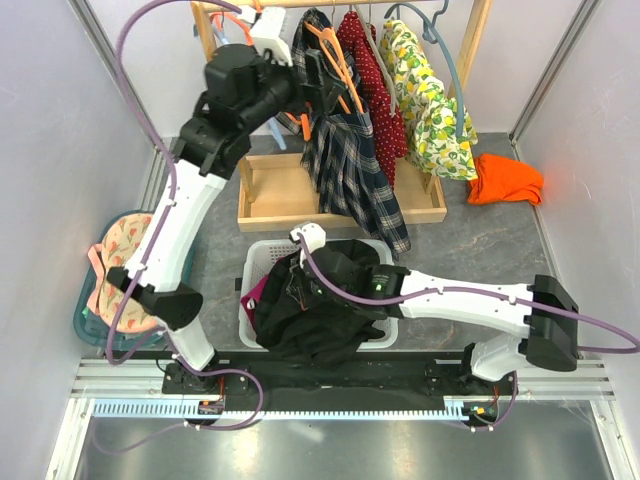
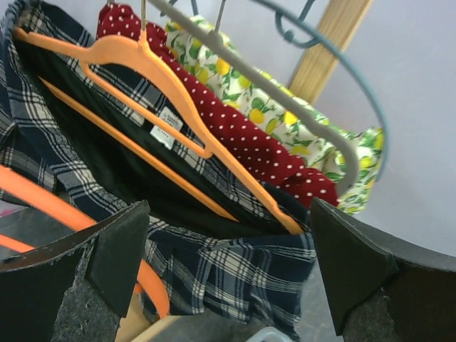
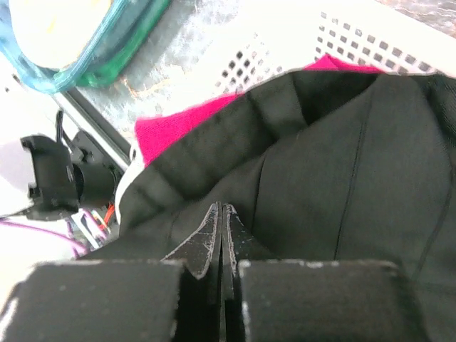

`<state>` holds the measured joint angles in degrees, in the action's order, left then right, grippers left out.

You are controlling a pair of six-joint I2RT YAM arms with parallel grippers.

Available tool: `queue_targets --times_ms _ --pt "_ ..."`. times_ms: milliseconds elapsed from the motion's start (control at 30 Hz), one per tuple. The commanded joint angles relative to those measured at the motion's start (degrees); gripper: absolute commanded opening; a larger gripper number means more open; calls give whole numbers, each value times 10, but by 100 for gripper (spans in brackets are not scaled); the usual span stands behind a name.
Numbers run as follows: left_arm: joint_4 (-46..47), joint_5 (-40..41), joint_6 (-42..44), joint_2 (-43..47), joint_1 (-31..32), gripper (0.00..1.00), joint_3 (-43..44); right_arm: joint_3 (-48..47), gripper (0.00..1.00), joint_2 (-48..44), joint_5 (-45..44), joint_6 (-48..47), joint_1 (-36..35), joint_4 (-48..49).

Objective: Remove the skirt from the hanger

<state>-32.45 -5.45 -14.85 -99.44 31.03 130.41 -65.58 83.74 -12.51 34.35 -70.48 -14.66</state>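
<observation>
my left end effector [image 1: 325,75] is raised at the clothes rack with its fingers [image 2: 107,263] spread wide and nothing between them. the skirt [image 2: 235,278] hangs straight ahead of it, just past the fingertips, its open waist facing me and its plaid pleats dropping below the gap. the hanger [image 2: 121,46] sits above and ahead of this end effector, hook up on the rail, its sloping arm running inside the waistband (a white label shows just under that arm). beyond the skirt, farther from my fingers, hang a red polka-dot garment [image 2: 249,135] and a lemon-print garment [image 2: 235,85].

my right end effector [image 3: 222,228] is low, down in the white basket [image 1: 262,252] on the tabletop [image 1: 480,250], fingers pressed flat together. the black garment [image 3: 342,178] lies right under and ahead of the tips; i cannot tell whether any fold is caught between them. the magenta garment [image 3: 178,125] peeks out just beyond, to the left of the tips. seen from above, the skirt [image 1: 350,170] is well apart from this end effector, up past the basket.
</observation>
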Motion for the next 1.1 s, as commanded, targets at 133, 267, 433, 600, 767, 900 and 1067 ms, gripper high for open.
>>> queue_targets --times_ms 133,267,433,600,767,900,1067 --pt "19 126 55 -69 27 100 114 136 0 36 72 77 79 129" --pt "62 158 47 -80 40 100 115 179 0 41 94 87 79 157" --pt "97 199 61 -113 73 100 132 192 1 24 110 86 79 165" --pt "126 225 83 -149 100 100 141 201 29 -5 107 92 77 165" --pt "146 265 95 -168 99 100 135 231 41 -48 89 99 77 162" --pt "149 282 97 -169 98 99 124 249 41 -73 72 99 78 153" --pt "137 294 91 -161 94 95 109 266 42 -87 66 105 79 149"
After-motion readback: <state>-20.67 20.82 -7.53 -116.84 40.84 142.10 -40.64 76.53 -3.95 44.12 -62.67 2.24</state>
